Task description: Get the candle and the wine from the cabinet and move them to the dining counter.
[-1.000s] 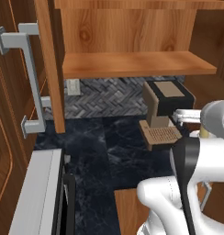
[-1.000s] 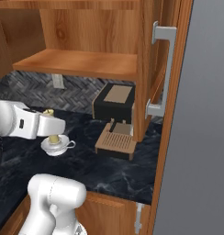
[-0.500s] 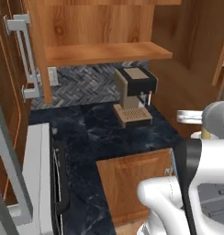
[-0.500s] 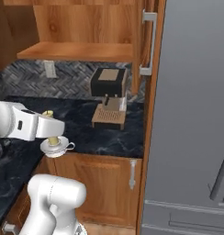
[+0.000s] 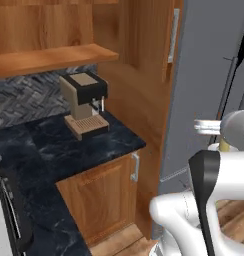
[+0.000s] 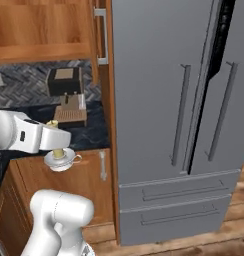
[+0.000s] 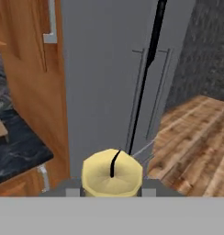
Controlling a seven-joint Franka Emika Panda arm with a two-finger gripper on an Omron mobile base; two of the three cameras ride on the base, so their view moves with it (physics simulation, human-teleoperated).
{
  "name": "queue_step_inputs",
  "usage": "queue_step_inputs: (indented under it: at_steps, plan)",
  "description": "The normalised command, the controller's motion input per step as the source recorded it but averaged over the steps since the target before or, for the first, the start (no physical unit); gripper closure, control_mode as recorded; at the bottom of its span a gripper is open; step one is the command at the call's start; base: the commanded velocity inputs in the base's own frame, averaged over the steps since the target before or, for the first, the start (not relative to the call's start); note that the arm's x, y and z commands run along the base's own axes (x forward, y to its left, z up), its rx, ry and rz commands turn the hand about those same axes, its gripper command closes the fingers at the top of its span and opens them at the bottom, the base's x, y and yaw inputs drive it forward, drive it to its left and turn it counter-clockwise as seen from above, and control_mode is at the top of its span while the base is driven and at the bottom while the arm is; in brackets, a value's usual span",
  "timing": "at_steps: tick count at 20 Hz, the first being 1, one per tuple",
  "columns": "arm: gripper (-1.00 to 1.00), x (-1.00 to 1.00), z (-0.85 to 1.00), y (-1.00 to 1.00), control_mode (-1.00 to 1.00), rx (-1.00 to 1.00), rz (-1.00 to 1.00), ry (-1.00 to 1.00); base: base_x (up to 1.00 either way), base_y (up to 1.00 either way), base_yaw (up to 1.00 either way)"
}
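The candle (image 7: 112,178) is sitting right in the gripper (image 7: 111,189), pale yellow with a dark wick, and the two fingers are clamped on either side of it, so it's held up off everything. From the right base view the candle (image 6: 54,124) pokes out just past the white arm, standing in its white dish-like holder with a looped handle. Behind it is the coffee machine (image 6: 65,92) on the dark worktop (image 5: 69,150), with the big grey fridge (image 6: 169,90) just beside that and wood flooring (image 7: 192,137) further off.
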Motion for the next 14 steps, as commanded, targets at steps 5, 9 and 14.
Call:
queue_step_inputs:
  at_steps: [5,9,14]
  plan:
    - [1.00,0.00,0.00,0.00,1.00,0.00,0.00,0.00,-0.06,-0.13,-0.58]
    - [1.00,0.00,0.00,0.00,1.00,0.00,0.00,0.00,0.00,-0.24,-0.51]
    - [1.00,0.00,0.00,0.00,1.00,0.00,0.00,0.00,0.03,-0.40,-0.50]
